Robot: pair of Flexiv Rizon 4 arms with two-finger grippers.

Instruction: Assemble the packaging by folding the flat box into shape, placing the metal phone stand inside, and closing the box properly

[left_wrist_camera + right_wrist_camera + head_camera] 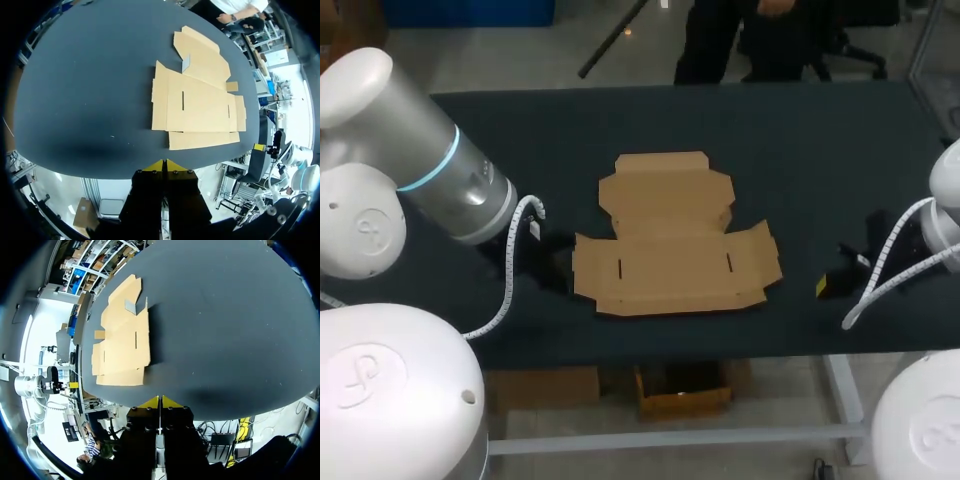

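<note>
- Surveying the dark table [820,140], we find the flat box [672,245] lying unfolded on it, about midway between the left and right edges and closer to the near edge than to the far edge.
- The box is a single sheet of brown cardboard. Its narrower panel points toward the far edge. Its wider panel, with a flap on each side, points toward the near edge.
- Two short slots are cut into the wider panel, one near each side flap.
- The two panels lie flat against the table surface, but the side flaps stand up somewhat.
- In both wrist views we see a small grey patch [185,62] at the notch between the two panels. We cannot tell what it is.
- Our left arm [450,170] enters from the near left corner. The left gripper [164,164] hangs over the table, left of the box and apart from it.
- The left gripper's yellow fingertips [156,165] are pressed together with nothing between them.
- Our right arm [945,215] enters from the right edge. The right gripper [160,401] sits near the near right corner, well apart from the box.
- The right gripper's yellow fingertips [151,402] are likewise together, with nothing held.
- A white coiled cable [515,265] runs along the left arm down toward its gripper.
</note>
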